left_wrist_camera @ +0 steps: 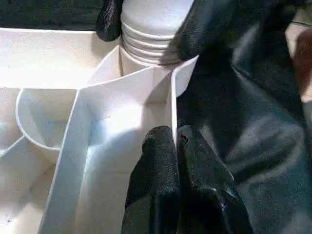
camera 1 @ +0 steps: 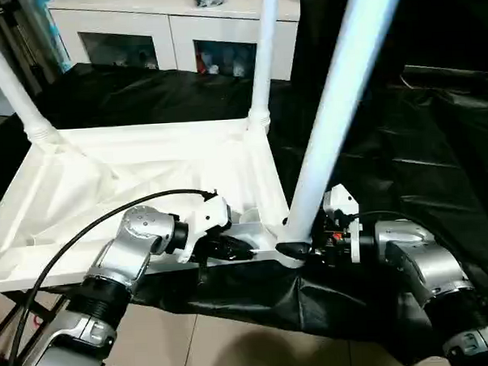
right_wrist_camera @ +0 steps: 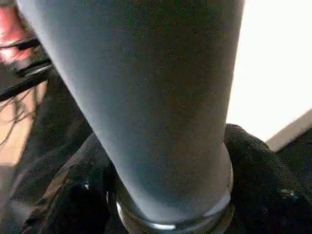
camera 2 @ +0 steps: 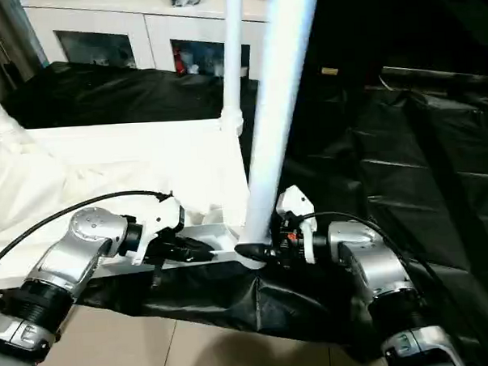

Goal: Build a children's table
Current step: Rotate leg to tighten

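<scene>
Left gripper pinches rim of upturned white plastic ribbed tabletop; right gripper encircles base of long tapering white leg. Keep leg vertical over corner socket, steady top.

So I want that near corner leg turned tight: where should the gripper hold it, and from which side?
Probably low on the near leg, just above its socket, from the right side where the right gripper sits; the shaft is thickest there and the tabletop blocks the left.
</scene>
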### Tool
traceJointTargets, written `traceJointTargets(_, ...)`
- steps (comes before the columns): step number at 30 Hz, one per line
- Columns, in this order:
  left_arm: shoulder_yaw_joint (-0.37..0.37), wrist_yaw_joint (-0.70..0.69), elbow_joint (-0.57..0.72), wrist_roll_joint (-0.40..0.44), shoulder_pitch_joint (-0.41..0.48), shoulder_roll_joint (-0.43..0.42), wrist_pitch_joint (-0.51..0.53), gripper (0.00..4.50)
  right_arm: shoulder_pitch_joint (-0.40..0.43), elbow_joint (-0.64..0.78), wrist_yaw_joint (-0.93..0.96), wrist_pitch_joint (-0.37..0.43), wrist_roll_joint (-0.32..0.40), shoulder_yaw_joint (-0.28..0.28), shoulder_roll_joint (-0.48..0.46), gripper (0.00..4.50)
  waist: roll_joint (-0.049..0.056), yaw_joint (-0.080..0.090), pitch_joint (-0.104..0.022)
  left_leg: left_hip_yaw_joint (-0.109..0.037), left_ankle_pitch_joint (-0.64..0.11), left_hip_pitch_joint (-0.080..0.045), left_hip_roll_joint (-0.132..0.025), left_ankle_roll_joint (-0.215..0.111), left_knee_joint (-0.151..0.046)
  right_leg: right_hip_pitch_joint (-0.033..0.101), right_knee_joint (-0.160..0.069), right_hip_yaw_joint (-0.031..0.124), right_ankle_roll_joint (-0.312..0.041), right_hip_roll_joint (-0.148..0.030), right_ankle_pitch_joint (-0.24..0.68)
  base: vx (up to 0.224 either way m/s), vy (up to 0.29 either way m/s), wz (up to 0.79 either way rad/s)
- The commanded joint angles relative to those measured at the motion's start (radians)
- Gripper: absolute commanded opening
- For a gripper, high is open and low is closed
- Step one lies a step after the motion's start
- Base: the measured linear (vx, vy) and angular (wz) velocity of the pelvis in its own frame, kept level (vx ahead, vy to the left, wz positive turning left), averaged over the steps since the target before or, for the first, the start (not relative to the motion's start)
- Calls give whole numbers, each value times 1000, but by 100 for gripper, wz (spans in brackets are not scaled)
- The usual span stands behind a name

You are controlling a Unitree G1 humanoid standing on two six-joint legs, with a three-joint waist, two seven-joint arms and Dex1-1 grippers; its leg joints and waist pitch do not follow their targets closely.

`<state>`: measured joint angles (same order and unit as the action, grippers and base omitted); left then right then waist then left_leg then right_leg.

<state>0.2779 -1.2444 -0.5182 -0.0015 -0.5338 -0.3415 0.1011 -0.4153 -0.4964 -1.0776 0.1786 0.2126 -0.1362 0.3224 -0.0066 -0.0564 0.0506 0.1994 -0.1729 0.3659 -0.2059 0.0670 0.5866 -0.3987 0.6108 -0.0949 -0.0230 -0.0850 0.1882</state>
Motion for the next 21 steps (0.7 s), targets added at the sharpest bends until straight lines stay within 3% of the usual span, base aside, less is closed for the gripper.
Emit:
traceJointTargets(1,-15,70,-21,-7,-36,52,11,0,-35,-91,144,-18,-54,9,-40,280,-4,4,-57,-21,-263,-9,-29,-23,-67,41,-93,55,-170,-69,355,0,0,0)
traceJointTargets(5,-34,185,-76,13,-80,97,28,0,-94,-207,340,-22,-74,54,-92,278,-1,15,-56,-22,-279,-15,-28,-11,-66,38,-101,54,-155,-66,394,0,0,0)
traceJointTargets(10,-55,390,-200,50,-165,185,16,0,-174,-358,599,-43,-95,97,-196,277,2,19,-61,-22,-259,-13,-28,-9,-66,40,-95,55,-174,-65,323,0,0,0)
traceJointTargets(14,-53,416,-228,58,-181,213,11,0,-211,-424,663,-74,-99,104,-250,277,3,15,-65,-20,-226,-9,-28,-30,-64,45,-86,56,-195,-66,242,0,0,0)
traceJointTargets(15,-48,408,-226,59,-179,214,3,0,-217,-434,655,-86,-96,102,-261,333,3,15,-66,-20,-219,-7,-28,-33,-63,47,-83,56,-199,-66,227,0,0,0)
traceJointTargets(18,-39,376,-221,53,-171,208,-12,0,-226,-441,622,-93,-81,106,-274,353,2,14,-66,-18,-201,-5,-28,-50,-62,50,-78,56,-212,-65,185,0,0,0)
traceJointTargets(21,-33,329,-211,43,-159,194,-36,0,-223,-430,563,-112,-96,86,-260,389,1,14,-65,-18,-221,-6,-28,-55,-63,51,-81,55,-211,-66,208,0,0,0)
